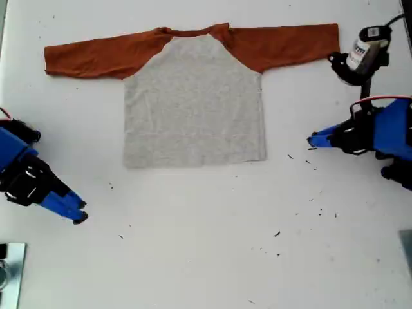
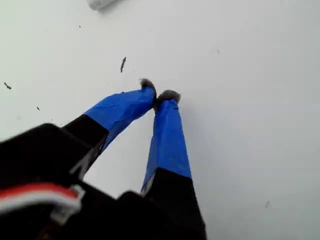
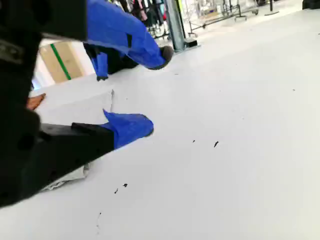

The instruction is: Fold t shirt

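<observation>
White and smooth, the table [image 1: 206, 257] carries the t shirt [image 1: 193, 109] spread flat at the far middle of the exterior view: a heathered grey body, with rust-orange sleeves stretched straight to either side. Well clear of the shirt, the first gripper [image 2: 160, 94] has its blue jaws pinched together on nothing, while the second gripper [image 3: 156, 89] is partly open and empty. Tiny dark specks [image 1: 278, 234] dot the table
</observation>
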You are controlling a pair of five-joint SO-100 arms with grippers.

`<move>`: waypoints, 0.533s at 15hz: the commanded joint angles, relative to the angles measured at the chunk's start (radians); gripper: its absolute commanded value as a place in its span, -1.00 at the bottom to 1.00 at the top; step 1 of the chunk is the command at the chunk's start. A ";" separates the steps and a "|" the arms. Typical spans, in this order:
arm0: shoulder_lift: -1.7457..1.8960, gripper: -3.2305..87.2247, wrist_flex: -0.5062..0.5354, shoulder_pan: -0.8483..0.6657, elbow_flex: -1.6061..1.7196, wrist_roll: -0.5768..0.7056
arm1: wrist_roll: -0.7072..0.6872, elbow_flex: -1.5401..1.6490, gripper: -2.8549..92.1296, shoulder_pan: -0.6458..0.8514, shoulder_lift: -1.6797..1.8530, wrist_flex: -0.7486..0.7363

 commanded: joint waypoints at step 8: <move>0.009 -0.93 0.002 -0.488 0.009 -0.074 | 0.644 0.055 -0.87 0.037 0.011 0.006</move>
